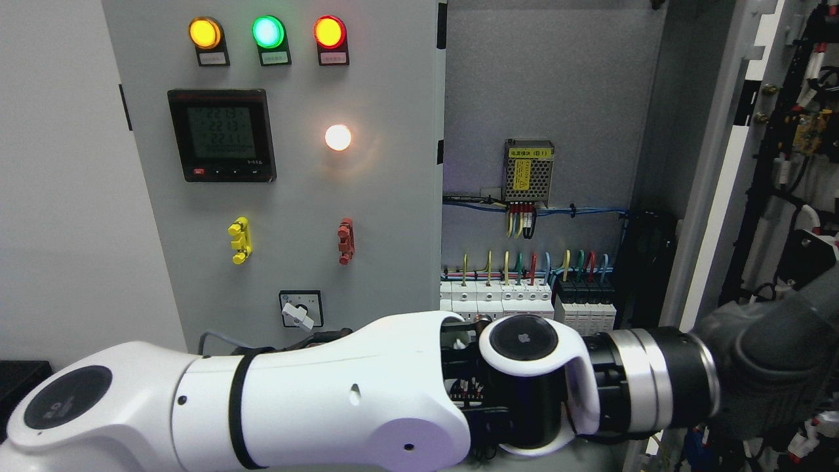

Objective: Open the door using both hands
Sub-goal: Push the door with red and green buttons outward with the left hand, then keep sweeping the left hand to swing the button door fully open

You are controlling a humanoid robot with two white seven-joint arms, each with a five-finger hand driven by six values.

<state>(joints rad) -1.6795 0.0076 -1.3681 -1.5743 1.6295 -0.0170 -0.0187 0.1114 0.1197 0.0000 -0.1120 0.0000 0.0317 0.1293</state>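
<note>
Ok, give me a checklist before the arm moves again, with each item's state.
1. Door swung open: ok, the breakers show.
2. Left hand by the door's edge: ok.
3. Left hand's hold on the door: cannot tell.
4. Right hand in view: not ok, not in view.
5. Left arm clear of the breakers: cannot tell, it crosses in front of them.
6. Left panel shut, lamps lit: ok.
</note>
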